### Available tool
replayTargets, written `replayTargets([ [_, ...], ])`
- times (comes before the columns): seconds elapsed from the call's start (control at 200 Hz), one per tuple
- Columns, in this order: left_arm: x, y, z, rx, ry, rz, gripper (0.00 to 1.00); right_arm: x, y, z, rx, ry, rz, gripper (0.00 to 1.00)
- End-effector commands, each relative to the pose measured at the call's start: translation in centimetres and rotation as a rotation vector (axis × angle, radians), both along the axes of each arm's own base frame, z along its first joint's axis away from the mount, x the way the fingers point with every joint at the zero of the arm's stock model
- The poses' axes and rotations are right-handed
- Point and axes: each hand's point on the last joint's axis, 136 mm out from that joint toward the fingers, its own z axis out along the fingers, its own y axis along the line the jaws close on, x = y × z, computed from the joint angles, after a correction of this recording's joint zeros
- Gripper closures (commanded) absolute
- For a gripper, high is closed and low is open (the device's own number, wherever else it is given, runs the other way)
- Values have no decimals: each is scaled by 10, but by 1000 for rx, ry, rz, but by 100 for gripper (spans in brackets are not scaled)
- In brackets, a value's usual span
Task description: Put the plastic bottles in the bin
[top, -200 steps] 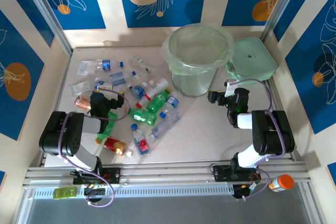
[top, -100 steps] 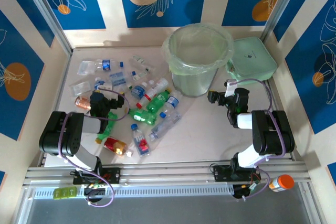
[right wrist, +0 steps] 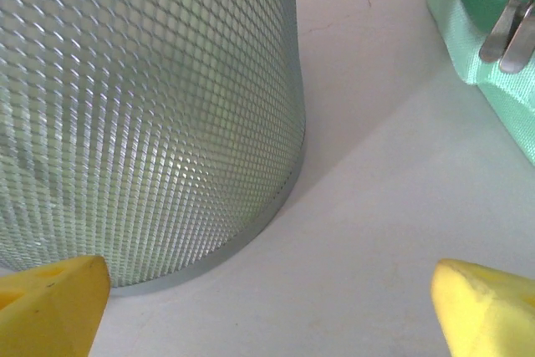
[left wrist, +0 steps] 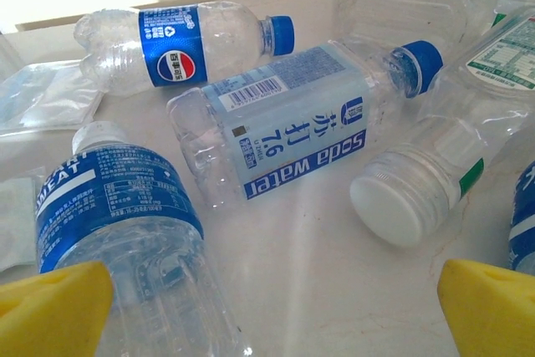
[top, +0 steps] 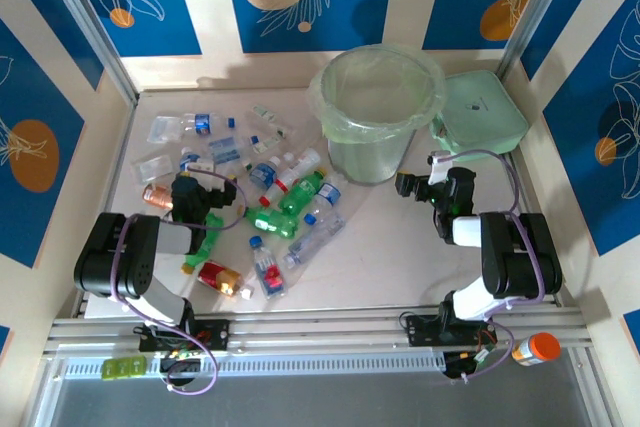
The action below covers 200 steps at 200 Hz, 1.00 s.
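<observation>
Several crushed plastic bottles lie scattered on the left half of the table, among them a green one, a copper one and a red one. My left gripper is low among them and open. Between and ahead of its yellow pads lie a blue-labelled bottle, a soda water bottle, a Pepsi bottle and a white-capped one; nothing is gripped. The bin stands at the back centre. My right gripper hangs open and empty just right of its base.
A pale-green lidded box lies right of the bin, close to my right gripper. Flat clear packets sit at the back left. Walls close in both sides. An orange-capped container lies off the table, front right.
</observation>
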Motion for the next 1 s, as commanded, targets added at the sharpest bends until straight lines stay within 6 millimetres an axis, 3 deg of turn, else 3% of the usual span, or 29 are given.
replayTargets([
  [0.0,-4,11,26,23,-61,79,1,1,0,29,-28,-46,-28,1],
  [0.12,-9,8,51,33,-72,70,1,-3,14,56,-70,-94,7,1],
  [0.245,-18,2,98,75,-210,77,1,-15,23,90,-20,-139,31,1],
  [0.39,-32,-10,154,-15,-363,80,1,-43,41,136,-13,-241,45,1],
  [0.455,-43,-37,190,-75,-445,-6,1,-64,61,160,23,-301,111,1],
  [0.49,-54,-60,210,-104,-480,-106,1,-77,76,169,38,-322,164,1],
  [0.545,-79,-98,239,-137,-514,-267,1,-101,99,185,43,-352,260,1],
  [0.61,-110,-119,260,-227,-506,-348,1,-134,121,198,54,-362,362,1],
  [0.69,-135,-117,267,-417,-375,-318,1,-176,140,214,104,-344,486,1],
  [0.77,-156,-126,250,-449,-178,-353,1,-215,156,229,149,-287,634,1],
  [0.805,-161,-120,242,-450,-91,-314,1,-227,158,234,161,-238,657,1],
  [0.875,-176,-92,229,-491,83,-151,1,-224,139,239,182,-90,494,1],
  [0.955,-198,-92,237,-438,193,-225,1,-227,103,233,178,132,290,1],
  [0.995,-203,-78,235,-427,223,-158,1,-227,93,232,135,150,258,1],
])
